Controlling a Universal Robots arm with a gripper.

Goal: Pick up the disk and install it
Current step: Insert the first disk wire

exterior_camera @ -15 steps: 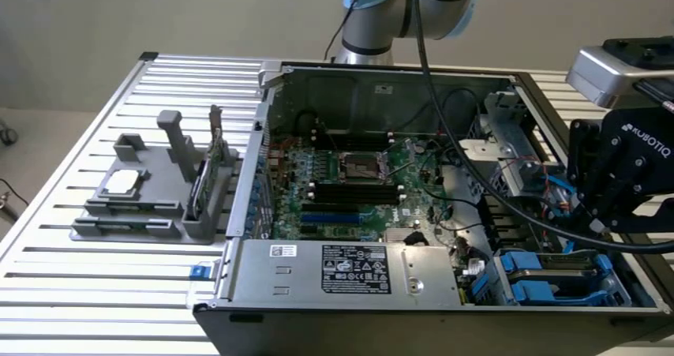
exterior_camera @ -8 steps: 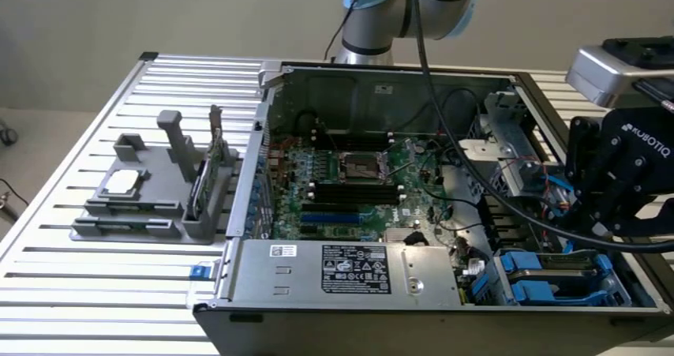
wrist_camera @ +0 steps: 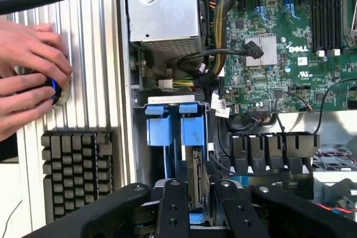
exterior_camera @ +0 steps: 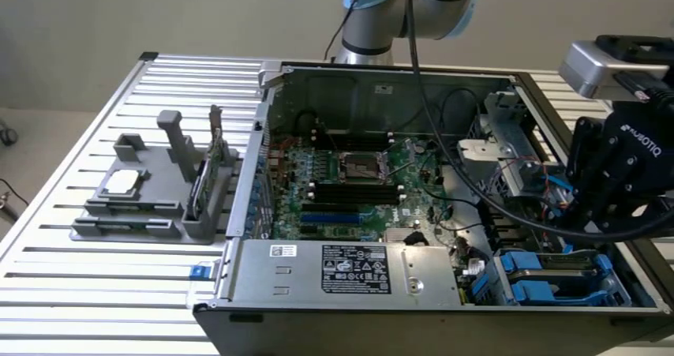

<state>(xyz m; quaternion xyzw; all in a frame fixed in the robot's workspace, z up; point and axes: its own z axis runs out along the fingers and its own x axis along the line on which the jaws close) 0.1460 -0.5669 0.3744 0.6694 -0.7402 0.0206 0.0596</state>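
Blue-framed and edge-on, the disk (wrist_camera: 198,165) sits in the drive bay (wrist_camera: 170,126) with the gripper (wrist_camera: 203,190) narrowly parted astride it, so installing looks nearly done, and the next move calls for clearing the cables (wrist_camera: 215,54) cleanly.

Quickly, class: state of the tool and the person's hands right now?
Tool: open, either side of the disk, not gripping.
Hands: on a small round object.
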